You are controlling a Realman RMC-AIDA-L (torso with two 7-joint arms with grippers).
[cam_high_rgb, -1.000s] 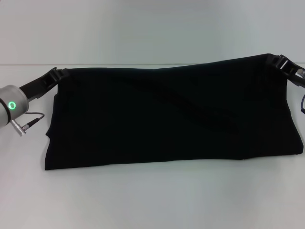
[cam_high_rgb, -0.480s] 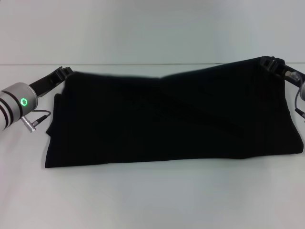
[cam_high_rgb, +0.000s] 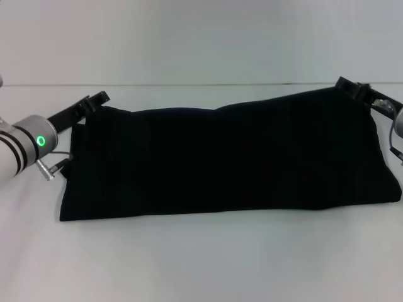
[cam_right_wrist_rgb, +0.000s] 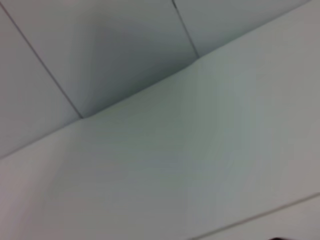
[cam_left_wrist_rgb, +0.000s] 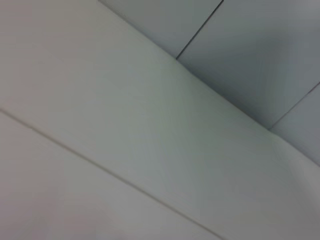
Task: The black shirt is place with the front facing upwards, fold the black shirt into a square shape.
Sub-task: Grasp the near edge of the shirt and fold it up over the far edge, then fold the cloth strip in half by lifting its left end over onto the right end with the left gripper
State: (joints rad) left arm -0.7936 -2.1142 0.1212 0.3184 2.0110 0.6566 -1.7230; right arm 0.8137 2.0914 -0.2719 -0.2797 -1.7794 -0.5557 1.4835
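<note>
The black shirt (cam_high_rgb: 227, 160) lies on the white table as a wide folded band, and no lettering shows. My left gripper (cam_high_rgb: 94, 102) hovers just over the shirt's far left corner, open, with its tips clear of the cloth. At the far right corner my right gripper (cam_high_rgb: 354, 88) is also open and holds no fabric. Neither wrist view shows the shirt or a gripper, only pale wall and table surface.
The white table (cam_high_rgb: 201, 264) stretches in front of the shirt and behind it to the wall line (cam_high_rgb: 201, 84). The left arm's cable (cam_high_rgb: 55, 167) hangs by the shirt's left edge. The shirt's right end reaches the edge of the view.
Both grippers lowered the shirt's raised far edge toward the front and let it go. The cloth, which was stretched up between them, has sunk toward the table.
</note>
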